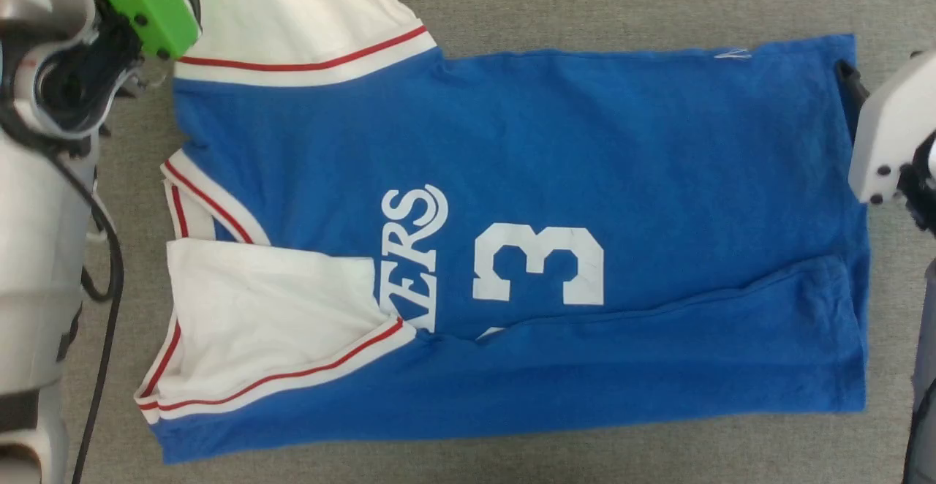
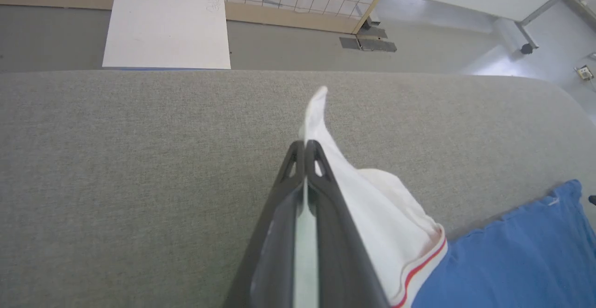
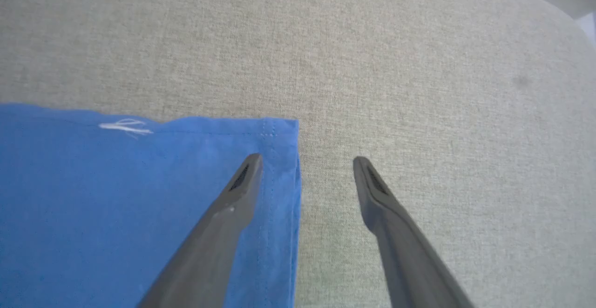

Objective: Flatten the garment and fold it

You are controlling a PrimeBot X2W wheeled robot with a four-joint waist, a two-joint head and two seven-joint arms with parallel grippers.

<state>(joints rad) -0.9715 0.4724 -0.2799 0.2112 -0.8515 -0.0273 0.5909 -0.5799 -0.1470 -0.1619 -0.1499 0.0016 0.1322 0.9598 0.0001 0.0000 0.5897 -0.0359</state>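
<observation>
Shirt (image 1: 585, 140): left fingers (image 2: 337, 233) clamp sleeve (image 2: 372, 205); right fingers (image 3: 223, 224), apart at two o'clock, we close on hem corner (image 3: 281, 140) next.

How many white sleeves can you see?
2. One sleeve sits upper left in the head view, pinched by the left gripper; the other sleeve lies folded inward, lower left.

On the desk (image 1: 585, 1) the garment (image 1: 585, 162) lies flat, neck twd robot's L, hem twd R. Its near side is folded over onto the body, w/ near sleeve (image 1: 270, 308) on top. L tool (image 2: 305, 147) at far-L corner, clamped on far sleeve (image 2: 368, 205). R tool (image 3: 307, 159) straddles hem's far corner: one finger over cloth, other over bare desk.
</observation>
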